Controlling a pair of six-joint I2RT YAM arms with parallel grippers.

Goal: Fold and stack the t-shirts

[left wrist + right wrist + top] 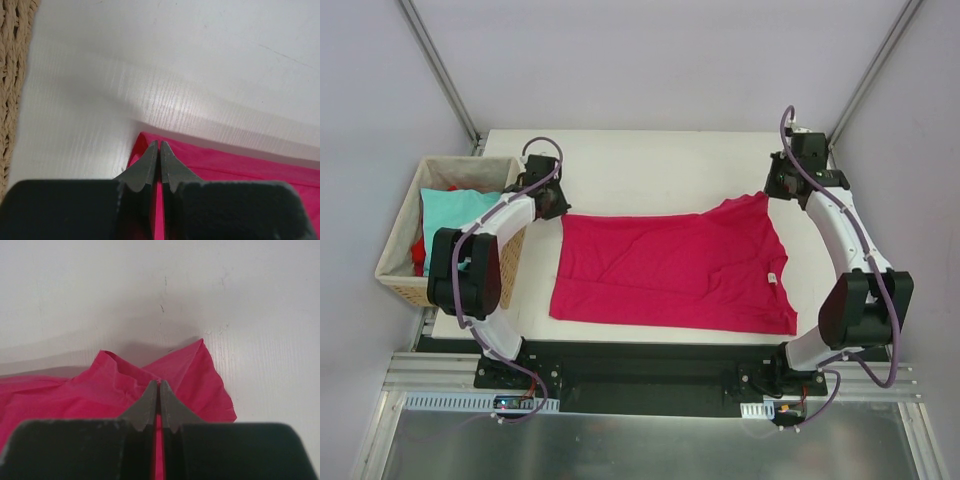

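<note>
Cloth from above: crimson-magenta t-shirt point(675, 270) lying spread across the white table point(650, 160), soft knit with shallow creases, straight hem to the left, sleeves and neck to the right.
Basket from above: woven wicker basket point(405, 290) standing on the table's left end, holding a crumpled light teal t-shirt point(455, 215) and, beside it, a bunched red t-shirt point(418, 255).
Grippers from above: left gripper point(552, 205) sitting at the far hem corner, right gripper point(782, 185) at the tip of the far sleeve, both raised above the table.
Left wrist, fingers: left gripper point(159, 145) with its dark wedge-shaped jaws pressed together, pinching the rounded corner of the crimson-magenta t-shirt point(240, 165), a thin strip of cloth showing between them.
Left wrist, surroundings: table point(175, 60) looking smooth and finely grained, coarse braided basket point(10, 75) wall running along the left border.
Right wrist, fingers: right gripper point(159, 385) closed tight, nipping a puckered fold of the crimson-magenta t-shirt point(190, 370), red showing in the slit.
Right wrist, cloth: sleeve rising into soft peaks ahead of the tips, its edge curving down on the right over the table point(100, 290).
</note>
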